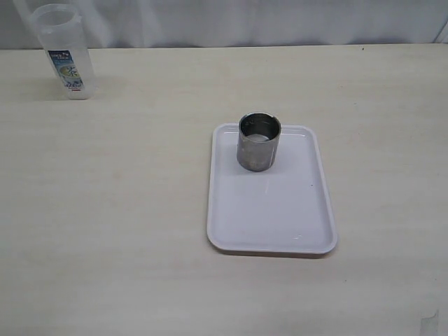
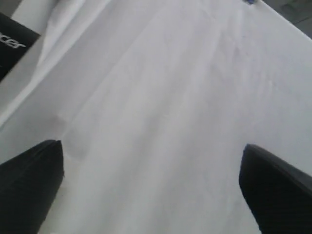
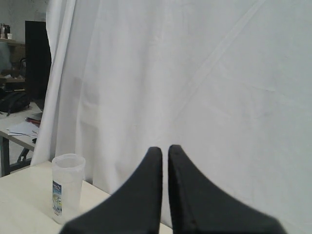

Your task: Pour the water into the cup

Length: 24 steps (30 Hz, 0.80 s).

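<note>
The steel cup [image 1: 259, 143] stands upright at the far end of a white tray [image 1: 269, 217], right of the table's middle. I cannot make out any water in it. Neither gripper shows in the exterior view. In the left wrist view my left gripper [image 2: 152, 146] is open wide, with only white curtain between its dark fingertips [image 2: 34, 170]. In the right wrist view my right gripper [image 3: 165, 147] is shut on nothing and faces the curtain.
A tall transparent plastic container [image 1: 64, 52] with a blue-and-white label stands at the table's far left corner. It also shows in the right wrist view as the container [image 3: 67, 187] beside the fingers. A white curtain [image 3: 204, 73] hangs behind the table.
</note>
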Each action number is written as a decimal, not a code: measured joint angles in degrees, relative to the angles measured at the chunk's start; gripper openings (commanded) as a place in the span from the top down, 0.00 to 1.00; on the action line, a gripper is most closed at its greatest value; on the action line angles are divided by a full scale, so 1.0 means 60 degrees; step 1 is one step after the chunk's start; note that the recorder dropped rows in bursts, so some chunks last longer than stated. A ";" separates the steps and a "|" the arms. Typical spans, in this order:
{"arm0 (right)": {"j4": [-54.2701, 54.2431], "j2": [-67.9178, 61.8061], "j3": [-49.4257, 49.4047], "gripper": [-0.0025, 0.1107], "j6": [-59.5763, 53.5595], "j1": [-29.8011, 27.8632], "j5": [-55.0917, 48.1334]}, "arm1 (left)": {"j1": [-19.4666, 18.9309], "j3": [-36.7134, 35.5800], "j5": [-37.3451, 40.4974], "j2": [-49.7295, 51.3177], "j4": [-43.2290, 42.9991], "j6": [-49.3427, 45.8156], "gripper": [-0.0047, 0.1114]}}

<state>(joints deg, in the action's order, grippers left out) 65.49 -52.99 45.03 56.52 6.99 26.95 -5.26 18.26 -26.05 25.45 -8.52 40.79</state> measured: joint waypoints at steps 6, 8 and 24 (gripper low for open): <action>0.0000 0.0000 0.0000 0.94 0.0000 0.0000 0.0000 | 0.0134 -0.0474 0.2241 -0.1492 0.2809 -0.3990 0.18; 0.0000 0.0000 0.0000 0.94 0.0000 0.0000 0.0000 | 0.0134 -0.0474 0.3073 -0.2065 0.2924 -0.4838 0.18; 0.0000 0.0000 0.0000 0.94 0.0000 0.0000 0.0000 | 0.0134 -0.2152 0.5636 -0.4210 0.2370 -0.6089 0.18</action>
<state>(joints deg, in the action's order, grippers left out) 65.49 -52.99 45.03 56.52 6.99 26.95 -4.46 5.35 7.77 0.19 5.70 4.26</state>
